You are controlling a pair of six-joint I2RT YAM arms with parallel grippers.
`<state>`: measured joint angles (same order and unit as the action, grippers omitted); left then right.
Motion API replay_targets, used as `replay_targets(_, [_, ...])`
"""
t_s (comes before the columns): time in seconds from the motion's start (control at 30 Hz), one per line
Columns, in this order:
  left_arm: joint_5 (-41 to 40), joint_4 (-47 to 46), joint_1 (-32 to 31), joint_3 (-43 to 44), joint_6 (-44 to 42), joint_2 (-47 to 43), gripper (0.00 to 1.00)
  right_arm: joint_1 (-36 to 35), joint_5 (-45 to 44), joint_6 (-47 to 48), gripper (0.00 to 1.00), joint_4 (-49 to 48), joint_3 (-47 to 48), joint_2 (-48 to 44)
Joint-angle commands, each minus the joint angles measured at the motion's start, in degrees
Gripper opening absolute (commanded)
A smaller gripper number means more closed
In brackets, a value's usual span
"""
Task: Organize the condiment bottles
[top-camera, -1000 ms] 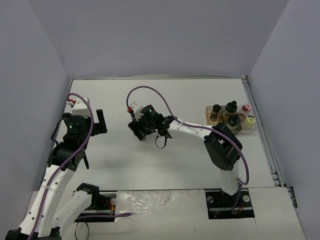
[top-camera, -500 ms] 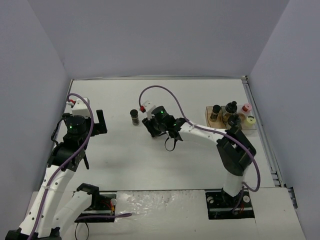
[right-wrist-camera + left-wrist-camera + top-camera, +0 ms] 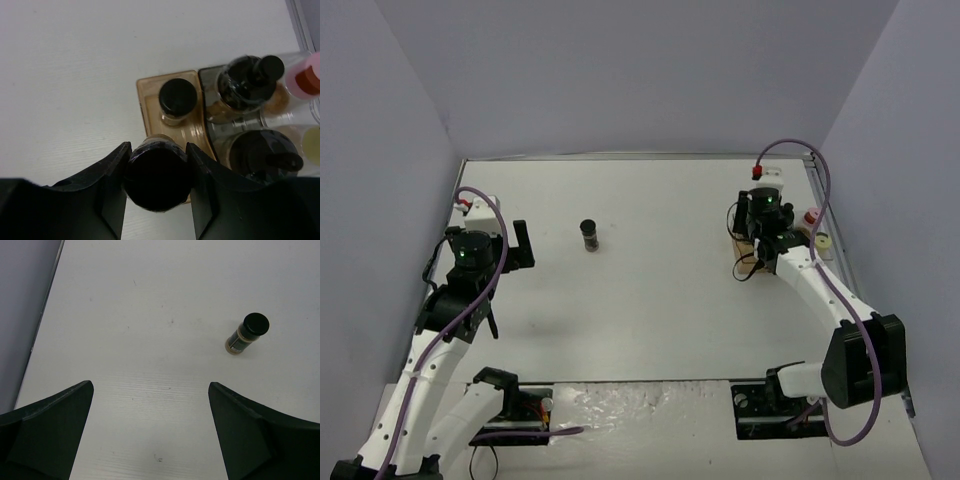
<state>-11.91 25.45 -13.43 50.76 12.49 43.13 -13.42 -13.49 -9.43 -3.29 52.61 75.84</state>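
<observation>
The right tool point(image 3: 157, 152) is clamped on a black-capped bottle point(image 3: 157, 175) over the near end of the amber compartment point(image 3: 146, 96), so placing seems in hand, and the next move calls for a straight descent beside its neighbour point(image 3: 176, 97) before letting go.

White arms point(image 3: 807, 283), black joints point(image 3: 467, 253), purple cables point(image 3: 798, 146).

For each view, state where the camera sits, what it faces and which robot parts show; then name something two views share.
Top external: above, behind the bases, looking down on the table; both arms show.
Left wrist: on the left arm, looking down at the table; open left claw shows.
Right wrist: on the right arm, looking down at the tray; right claw grips a black-capped bottle.
Shared: lone bottle, in top external and left wrist.
</observation>
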Motion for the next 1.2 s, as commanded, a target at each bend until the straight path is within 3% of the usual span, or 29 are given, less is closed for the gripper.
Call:
replay_targets(0.0, [0.2,-2.8,0.2,2.3,0.4,0.5,0.97,2.9,-3.3,-5.5,0.05,0.5,-0.1,-0.7])
replay_targets(0.53, [0.0,-2.6,0.2,2.4,0.5,0.2,0.97,6.8,-3.3,-7.9,0.05,-7.3,-1.3,8.6])
replay_targets(0.7, [0.0,-2.6,0.2,2.4,0.5,0.2,0.97,6.9,-3.5,-7.4,0.10,-9.4,-1.5,10.8])
replay_targets(0.8, [0.0,-2.6,0.1,2.4,0.4,0.0,0.97,7.0,-3.8,-7.3,0.18,-10.0,-1.5,12.4])
replay_targets(1.07, [0.0,-2.7,0.2,2.3,0.4,0.0,0.97,6.9,-2.5,-7.3,0.68,-8.1,-0.7,11.2])
replay_targets(1.17, [0.0,-2.7,0.2,2.3,0.4,0.1,0.97,6.7,-1.4,-6.8,0.79,-6.0,0.2,8.5])
